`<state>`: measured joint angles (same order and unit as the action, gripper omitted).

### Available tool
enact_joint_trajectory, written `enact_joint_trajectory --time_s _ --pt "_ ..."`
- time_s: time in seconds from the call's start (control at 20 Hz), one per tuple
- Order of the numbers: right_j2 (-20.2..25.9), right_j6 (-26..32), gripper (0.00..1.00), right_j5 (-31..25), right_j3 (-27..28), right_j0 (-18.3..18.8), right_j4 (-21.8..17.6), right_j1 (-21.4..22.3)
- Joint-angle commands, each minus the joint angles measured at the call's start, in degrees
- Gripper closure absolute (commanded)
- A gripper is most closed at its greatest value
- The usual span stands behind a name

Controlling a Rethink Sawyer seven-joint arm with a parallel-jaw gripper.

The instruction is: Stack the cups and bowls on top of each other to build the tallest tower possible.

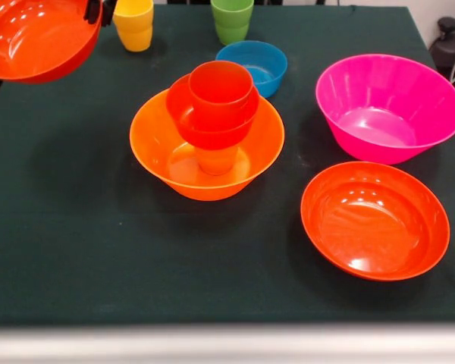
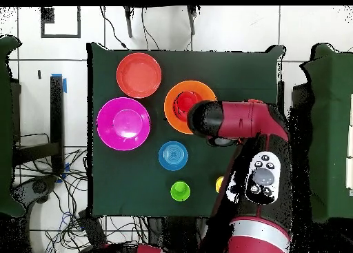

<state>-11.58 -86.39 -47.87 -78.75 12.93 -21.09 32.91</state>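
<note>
Large orange bowl [image 1: 206, 148] holds the tower [image 1: 214, 114]: orange cup, small red-orange bowl, red-orange cup on top. Gripper [image 1: 100, 10] up at far left of it, clamped on the rim of a lifted wide red-orange bowl [image 1: 34, 38]. Blue bowl [image 1: 252, 67] just behind, empty. Magenta bowl [image 1: 388, 108] and second red-orange bowl [image 1: 374, 220] to its right, both empty. Yellow cup [image 1: 134, 24], green cup [image 1: 232, 20] behind.

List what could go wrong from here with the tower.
1. The gripper seems to hold the wide red-orange bowl by its rim only, tilted in the air. It may slip out of the jaws.
2. The tower in the large orange bowl rests on a narrow cup. Setting a wide bowl on top may well topple it.
</note>
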Motion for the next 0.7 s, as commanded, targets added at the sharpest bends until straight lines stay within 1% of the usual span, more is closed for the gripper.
enact_joint_trajectory --time_s 0.05,0.45,0.7 --pt "2.26 -8.58 1.00 -2.49 3.12 -2.03 1.14 -0.82" --pt "2.78 -9.78 1.00 3.18 3.19 -2.52 1.38 -0.52" --pt "3.31 -10.39 1.00 5.39 3.25 -2.62 1.84 -0.70"
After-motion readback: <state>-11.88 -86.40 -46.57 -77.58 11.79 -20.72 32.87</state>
